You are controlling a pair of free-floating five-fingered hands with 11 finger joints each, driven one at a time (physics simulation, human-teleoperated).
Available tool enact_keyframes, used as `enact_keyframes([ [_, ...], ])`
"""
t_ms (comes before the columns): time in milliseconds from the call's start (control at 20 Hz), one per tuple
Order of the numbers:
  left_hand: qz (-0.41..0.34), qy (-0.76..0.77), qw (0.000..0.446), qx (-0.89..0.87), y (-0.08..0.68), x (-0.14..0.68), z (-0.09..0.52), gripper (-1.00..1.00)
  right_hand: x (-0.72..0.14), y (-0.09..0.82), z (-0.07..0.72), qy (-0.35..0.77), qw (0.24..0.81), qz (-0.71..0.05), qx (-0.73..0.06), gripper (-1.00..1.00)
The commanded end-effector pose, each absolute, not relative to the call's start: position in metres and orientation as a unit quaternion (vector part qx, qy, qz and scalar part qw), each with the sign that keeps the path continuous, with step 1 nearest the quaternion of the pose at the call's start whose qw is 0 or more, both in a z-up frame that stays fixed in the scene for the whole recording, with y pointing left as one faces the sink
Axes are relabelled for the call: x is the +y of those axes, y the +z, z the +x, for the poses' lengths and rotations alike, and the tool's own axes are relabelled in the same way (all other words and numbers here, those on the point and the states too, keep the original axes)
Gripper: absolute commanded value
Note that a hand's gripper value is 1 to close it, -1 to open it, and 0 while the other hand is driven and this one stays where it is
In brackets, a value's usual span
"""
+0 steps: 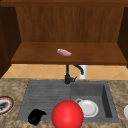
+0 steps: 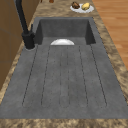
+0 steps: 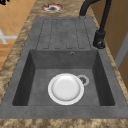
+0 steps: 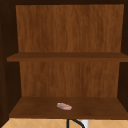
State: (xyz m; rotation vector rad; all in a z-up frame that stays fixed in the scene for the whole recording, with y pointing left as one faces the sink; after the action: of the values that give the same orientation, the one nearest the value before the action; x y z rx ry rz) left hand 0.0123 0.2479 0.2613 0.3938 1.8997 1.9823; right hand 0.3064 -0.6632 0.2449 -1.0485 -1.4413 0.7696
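A black left hand (image 1: 35, 116) hovers over the front left corner of the draining board (image 1: 45, 96), beside a big red ball (image 1: 67, 114). The ball sits low in the front view, over the sink's front edge, and covers part of the white plate (image 1: 88, 108). That white plate (image 3: 65, 88) lies flat in the basin (image 3: 37, 82) next to the drain, and its far rim (image 2: 62, 42) peeks over the basin's edge in the left side view. A small pink item (image 1: 64, 52) lies on the lower cabinet shelf (image 4: 37, 107), also seen as the pink item (image 4: 64, 106).
A black faucet (image 1: 67, 75) stands behind the sink with a white upright strip on the wall behind it. A red-rimmed plate (image 1: 5, 105) rests on the left counter. A white plate with brown and yellow food (image 2: 82, 7) rests on the right counter.
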Motion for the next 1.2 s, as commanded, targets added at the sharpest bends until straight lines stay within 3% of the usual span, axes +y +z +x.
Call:
enact_keyframes([
  [0, 0.140, 0.703, 0.183, 0.673, 0.261, 0.248, 0.012, 0.00, -0.682, 0.259, 0.319, 0.317, 0.580, -0.430, -0.615, -1.00],
  [1150, 0.140, 0.703, 0.183, 0.673, 0.261, 0.248, 0.012, 0.00, -0.741, 0.409, 0.309, 0.285, 0.623, -0.432, -0.587, -1.00],
])
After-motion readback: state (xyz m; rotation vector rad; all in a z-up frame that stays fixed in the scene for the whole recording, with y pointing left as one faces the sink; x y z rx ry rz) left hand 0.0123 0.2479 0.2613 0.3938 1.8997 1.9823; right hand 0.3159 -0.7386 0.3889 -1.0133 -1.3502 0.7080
